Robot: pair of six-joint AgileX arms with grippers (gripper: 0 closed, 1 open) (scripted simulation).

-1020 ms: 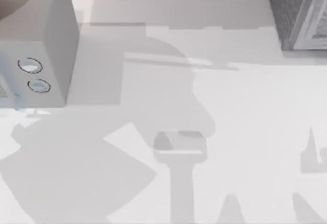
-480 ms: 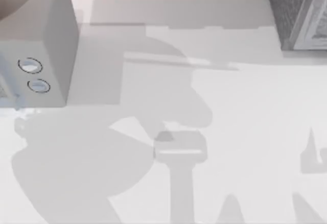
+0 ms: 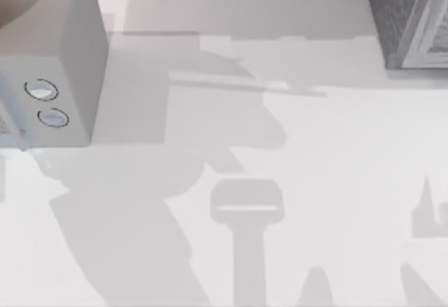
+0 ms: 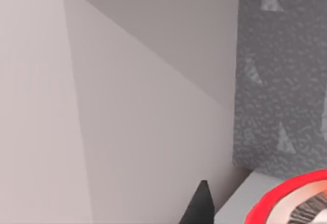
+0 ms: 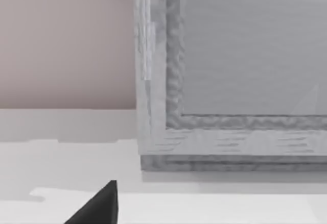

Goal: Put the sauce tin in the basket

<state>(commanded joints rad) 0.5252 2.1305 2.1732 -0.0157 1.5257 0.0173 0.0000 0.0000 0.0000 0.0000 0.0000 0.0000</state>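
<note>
Shadows of both arms fall across the white table [image 3: 336, 146] in your top view; a pale grey box [image 3: 63, 55] with 2 round rings on its face stands at the table's left, and a grey speckled box [image 3: 406, 20] stands at the far right corner; your left wrist view gives you a curved red rim around a silvery-white disc, probably the sauce tin [image 4: 294, 203], close under the camera at the frame's corner, with 1 dark fingertip [image 4: 200, 206] of the left gripper just beside it and a grey speckled wall [image 4: 281, 81] behind; you cannot tell whether those fingers grip the tin or stand apart; your right wrist view shows 1 dark fingertip [image 5: 99, 206] above the table, facing a grey framed panel [image 5: 230, 81]; that gripper's spread cannot be told either.
</note>
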